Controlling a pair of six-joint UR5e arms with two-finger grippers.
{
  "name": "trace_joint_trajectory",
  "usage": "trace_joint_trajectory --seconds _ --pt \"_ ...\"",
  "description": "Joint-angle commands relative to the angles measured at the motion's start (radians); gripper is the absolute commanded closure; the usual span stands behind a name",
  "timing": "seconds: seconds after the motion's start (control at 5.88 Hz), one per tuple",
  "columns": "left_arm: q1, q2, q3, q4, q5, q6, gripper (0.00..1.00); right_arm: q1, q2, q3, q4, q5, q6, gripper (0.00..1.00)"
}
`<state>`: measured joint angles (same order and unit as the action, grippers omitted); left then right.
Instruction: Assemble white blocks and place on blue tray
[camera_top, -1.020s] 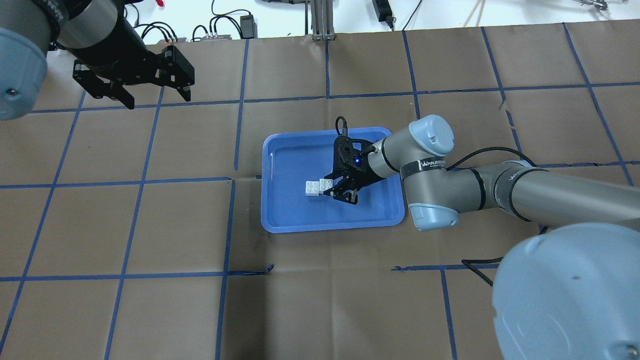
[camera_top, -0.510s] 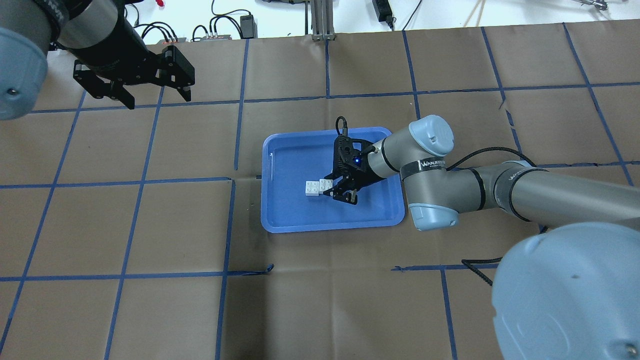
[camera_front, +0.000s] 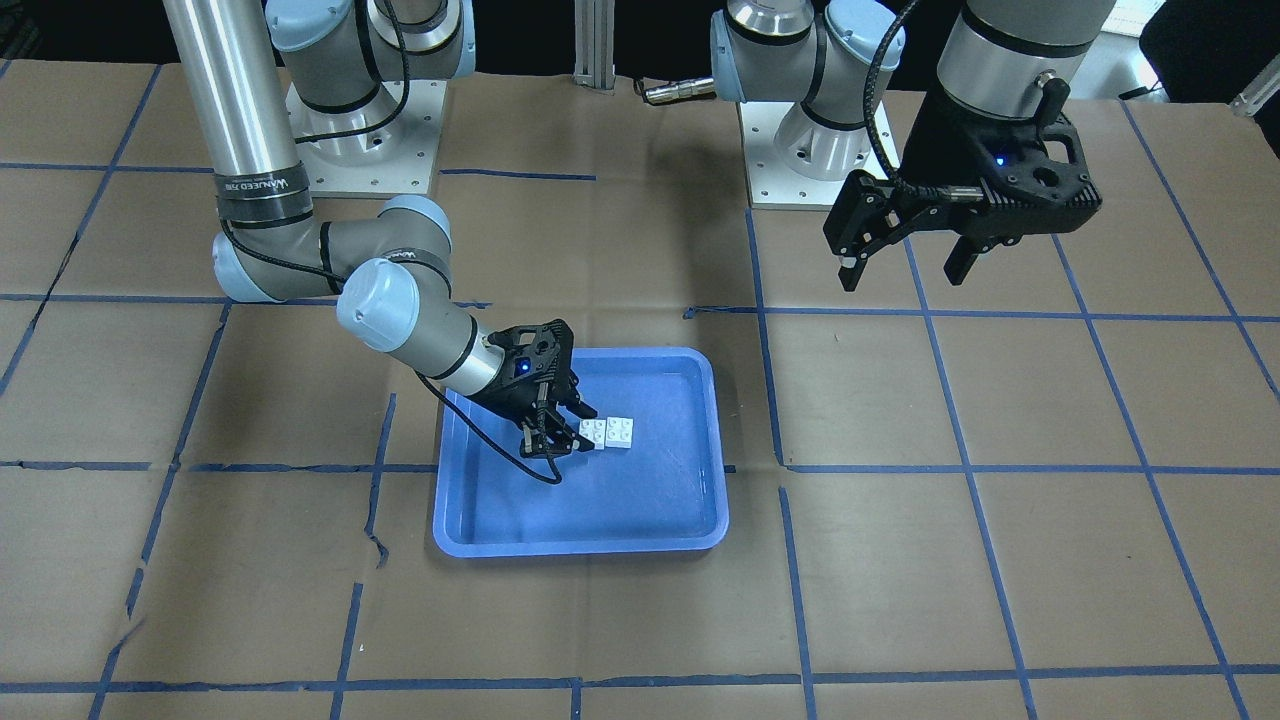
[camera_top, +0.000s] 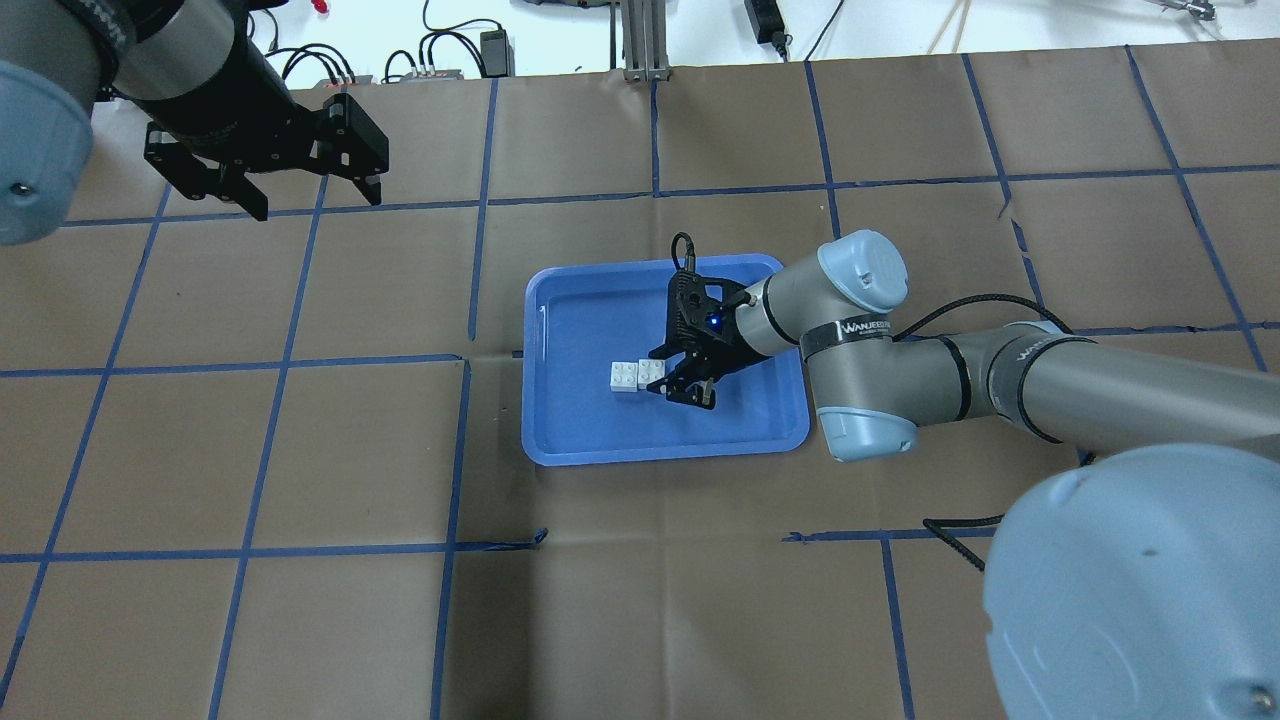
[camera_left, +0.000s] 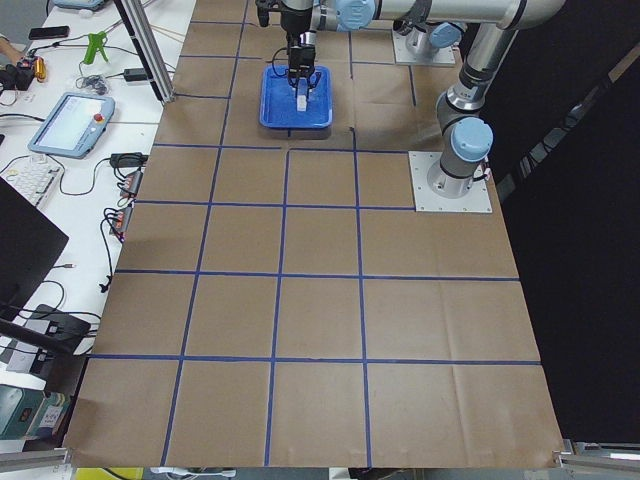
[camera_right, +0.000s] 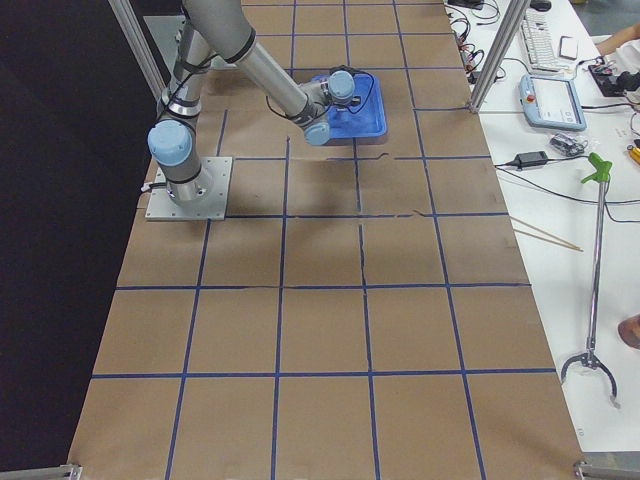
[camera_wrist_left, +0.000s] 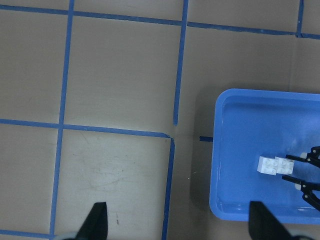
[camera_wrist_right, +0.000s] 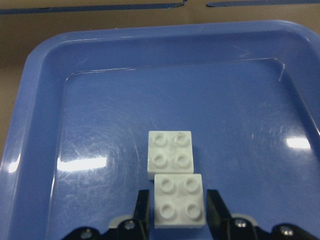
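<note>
The two white blocks lie side by side, studs up and slightly offset, on the floor of the blue tray (camera_top: 600, 420). One block (camera_top: 625, 376) is farther from my right gripper and the other (camera_top: 650, 370) is nearer to it. My right gripper (camera_top: 672, 378) is low in the tray and open. Its fingers flank the nearer block (camera_wrist_right: 179, 200) with slim gaps, and the other block (camera_wrist_right: 170, 152) lies just beyond. My left gripper (camera_top: 318, 203) hovers open and empty over the table's far left. The front view also shows the blocks (camera_front: 605, 432) and the right gripper (camera_front: 562, 430).
The table is covered in brown paper with a blue tape grid. Cables and power bricks (camera_top: 490, 45) lie past the far edge. The arm bases (camera_front: 800, 150) stand on the near side. The left wrist view shows the tray (camera_wrist_left: 240, 125) at its right.
</note>
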<state>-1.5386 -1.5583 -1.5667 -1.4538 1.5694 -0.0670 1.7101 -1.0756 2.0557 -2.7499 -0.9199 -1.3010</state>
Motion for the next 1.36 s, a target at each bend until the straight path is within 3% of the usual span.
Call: trace_joint_trajectory --seconds 0.0,0.34,0.51,0.85,1.19 --pt "0.0 0.001 -0.001 0.0 0.001 0.0 0.01 -0.003 -0.015 -0.009 0.001 -0.007 0.006 0.0" --pt "0.0 0.001 -0.001 0.0 0.001 -0.001 0.01 -0.021 -0.091 -0.015 0.057 -0.02 0.038 0.0" --pt "-0.002 0.001 -0.001 0.0 0.0 -0.001 0.01 -0.027 -0.127 -0.058 0.157 -0.092 0.063 0.0" --pt "-0.002 0.001 -0.001 0.0 0.001 -0.001 0.01 -0.032 -0.245 -0.211 0.539 -0.248 0.086 0.0" --pt "-0.002 0.001 -0.001 -0.003 0.001 0.001 0.01 -0.062 -0.277 -0.34 0.758 -0.388 0.133 0.0"
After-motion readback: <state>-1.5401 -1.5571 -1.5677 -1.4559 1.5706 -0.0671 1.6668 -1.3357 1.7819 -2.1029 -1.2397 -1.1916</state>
